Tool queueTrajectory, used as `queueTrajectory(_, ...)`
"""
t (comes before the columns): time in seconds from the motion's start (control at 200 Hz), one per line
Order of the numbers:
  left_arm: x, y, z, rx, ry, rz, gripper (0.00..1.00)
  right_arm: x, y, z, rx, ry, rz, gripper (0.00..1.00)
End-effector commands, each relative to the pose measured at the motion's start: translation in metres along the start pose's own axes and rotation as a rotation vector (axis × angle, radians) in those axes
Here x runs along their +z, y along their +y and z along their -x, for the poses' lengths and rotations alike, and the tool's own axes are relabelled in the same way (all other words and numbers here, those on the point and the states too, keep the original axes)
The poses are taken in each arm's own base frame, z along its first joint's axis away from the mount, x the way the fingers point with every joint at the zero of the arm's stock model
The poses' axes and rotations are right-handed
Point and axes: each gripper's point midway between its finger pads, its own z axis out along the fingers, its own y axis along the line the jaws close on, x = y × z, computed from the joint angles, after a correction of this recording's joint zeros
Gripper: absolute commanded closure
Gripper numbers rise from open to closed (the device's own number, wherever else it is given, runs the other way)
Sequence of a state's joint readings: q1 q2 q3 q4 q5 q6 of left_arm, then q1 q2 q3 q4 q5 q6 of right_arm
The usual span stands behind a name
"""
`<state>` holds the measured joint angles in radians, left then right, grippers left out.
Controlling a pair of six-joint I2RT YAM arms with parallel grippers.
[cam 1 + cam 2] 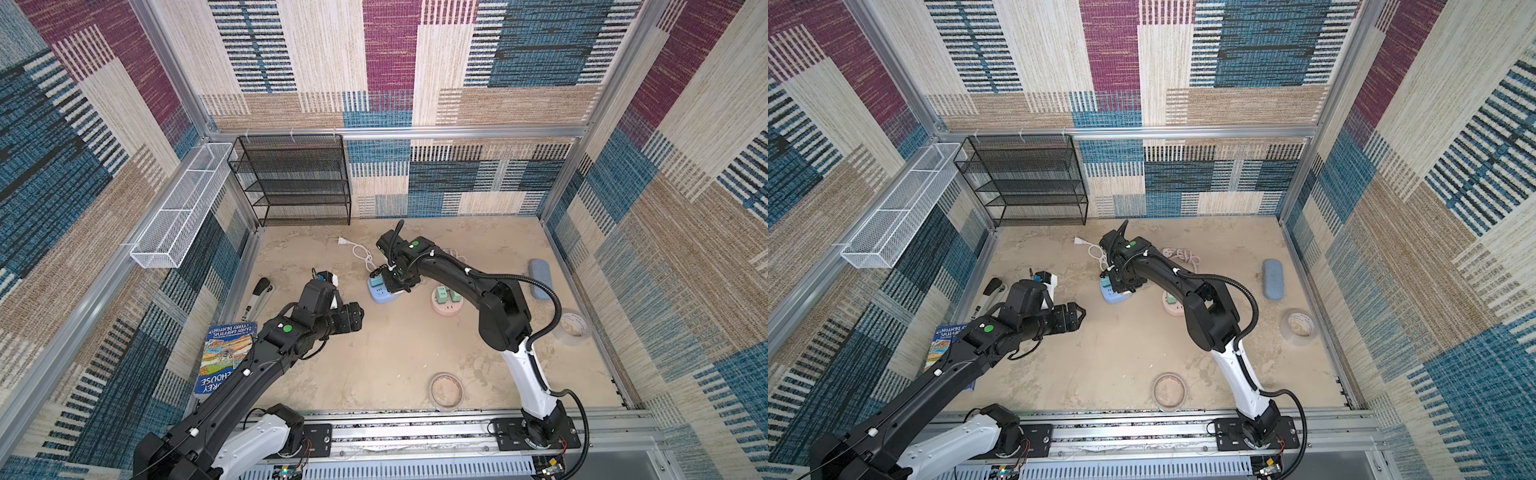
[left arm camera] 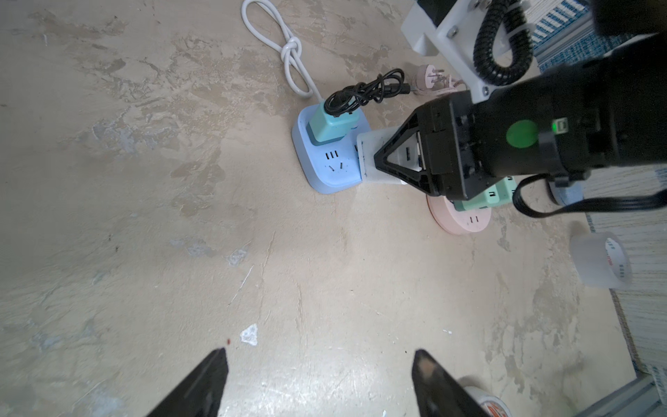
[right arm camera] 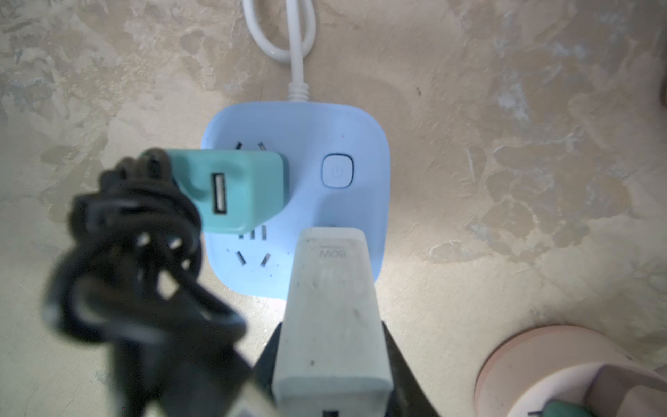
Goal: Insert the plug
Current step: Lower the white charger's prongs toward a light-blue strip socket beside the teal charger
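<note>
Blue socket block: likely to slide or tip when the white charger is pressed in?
Tipping seems unlikely: the blue socket block sits low and flat on the table. Sliding seems possible: only its loose white cord tethers it.

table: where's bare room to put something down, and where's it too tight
Biggest bare patch: the middle, between book, brown tape ring and blue power strip. Also bare: back right corner, behind the glasses case. Crowded: blue power strip and pink socket, with the right gripper holding the white charger there.
</note>
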<state>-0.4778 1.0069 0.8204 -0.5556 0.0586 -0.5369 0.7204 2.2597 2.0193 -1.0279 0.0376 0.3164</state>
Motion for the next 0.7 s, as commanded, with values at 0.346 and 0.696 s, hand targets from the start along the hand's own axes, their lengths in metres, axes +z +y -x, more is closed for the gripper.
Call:
queueTrajectory(0.346,0.003,-0.018,-0.003,-0.029,0.022,-0.105,0.18,-0.016,-0.024,-0.114,-0.004,0.221,-0.053,1.0)
queueTrajectory(0.696,0.015,-0.019,-0.01,-0.042,0.045,-0.127,0.18,-0.058,-0.038,-0.143,0.024,0.222,-0.081,1.0)
